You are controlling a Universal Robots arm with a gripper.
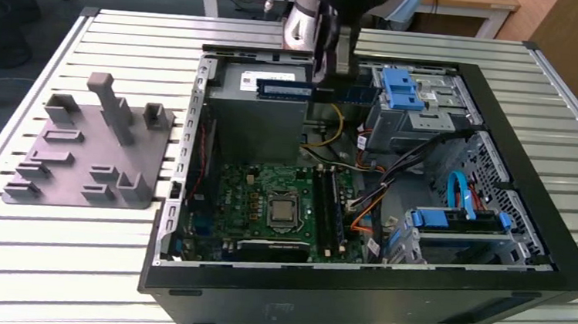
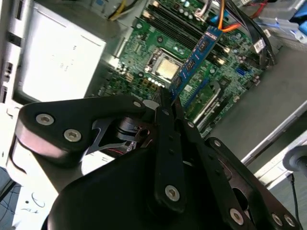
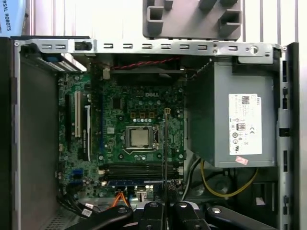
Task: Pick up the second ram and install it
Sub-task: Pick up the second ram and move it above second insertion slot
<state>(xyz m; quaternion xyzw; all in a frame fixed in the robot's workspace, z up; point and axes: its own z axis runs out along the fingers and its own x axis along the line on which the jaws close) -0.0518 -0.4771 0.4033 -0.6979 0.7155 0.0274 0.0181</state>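
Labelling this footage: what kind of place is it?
Probably a robotics lab bench: an open computer case on a slatted metal table, a grey fixture plate beside it, and the gripper holding the second ram.

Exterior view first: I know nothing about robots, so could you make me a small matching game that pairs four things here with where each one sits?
Things:
1. second ram
2. grey fixture plate
3. processor
4. power supply

Places:
A. on the slatted table, at the exterior view's left of the computer case
B. in the middle of the green motherboard
C. clamped in the end effector, above the open case
D. grey box inside the case, beside the motherboard

Pairs: 1-C, 2-A, 3-B, 4-D.
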